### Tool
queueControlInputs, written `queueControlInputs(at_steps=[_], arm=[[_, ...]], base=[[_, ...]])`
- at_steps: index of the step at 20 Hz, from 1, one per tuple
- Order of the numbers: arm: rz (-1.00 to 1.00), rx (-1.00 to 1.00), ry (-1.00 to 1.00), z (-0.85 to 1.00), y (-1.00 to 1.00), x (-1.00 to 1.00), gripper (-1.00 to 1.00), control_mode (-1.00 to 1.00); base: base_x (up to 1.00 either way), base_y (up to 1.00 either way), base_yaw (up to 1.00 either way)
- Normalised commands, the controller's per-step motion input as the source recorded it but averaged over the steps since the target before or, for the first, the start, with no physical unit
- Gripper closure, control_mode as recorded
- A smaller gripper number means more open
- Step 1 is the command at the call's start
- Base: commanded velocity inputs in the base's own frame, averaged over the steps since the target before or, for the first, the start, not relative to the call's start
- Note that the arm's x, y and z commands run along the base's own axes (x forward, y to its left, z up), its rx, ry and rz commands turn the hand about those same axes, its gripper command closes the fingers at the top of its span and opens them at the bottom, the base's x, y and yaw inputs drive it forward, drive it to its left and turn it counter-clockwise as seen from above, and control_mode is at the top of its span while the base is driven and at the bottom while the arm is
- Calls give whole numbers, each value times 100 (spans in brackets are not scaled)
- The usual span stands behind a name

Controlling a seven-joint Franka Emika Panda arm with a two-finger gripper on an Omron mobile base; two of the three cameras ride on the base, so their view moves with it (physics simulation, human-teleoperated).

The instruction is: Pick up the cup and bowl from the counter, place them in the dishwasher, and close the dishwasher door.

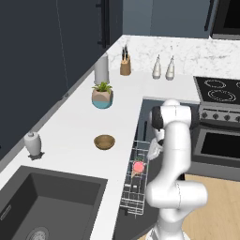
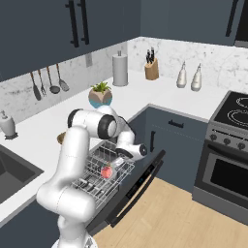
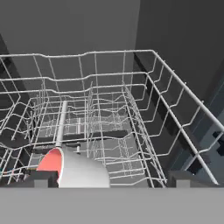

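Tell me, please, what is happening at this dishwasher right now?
The robot is loading the dishwasher. The cup lies on its side in the white wire rack, with the open gripper just above it, fingers either side and apparently released. The bowl sits on the counter, not yet loaded, and the dishwasher door hangs open.

The left base view is looking down from behind the arm's left over the counter [image 1: 70, 126] and the pulled-out rack [image 1: 136, 180]. The right base view is facing the same rack [image 2: 104, 169] from the other side, with the open dishwasher door [image 2: 138, 186] nearest. The hand view is sitting close inside the rack [image 3: 131, 109], looking along its wires.
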Motion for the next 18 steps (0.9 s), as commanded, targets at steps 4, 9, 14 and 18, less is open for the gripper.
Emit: queueControlInputs(at_steps=[4, 9, 14, 18], arm=[[0, 0, -15, 100, 0, -43, -100, -100], [-11, -1, -3, 100, 1, -61, -100, -100], [-21, 1, 13, 100, 0, -59, -100, -100], [-23, 3, 23, 100, 0, -46, -100, -100]], base=[[0, 0, 0], [0, 0, 0], [0, 0, 0], [0, 0, 0]])
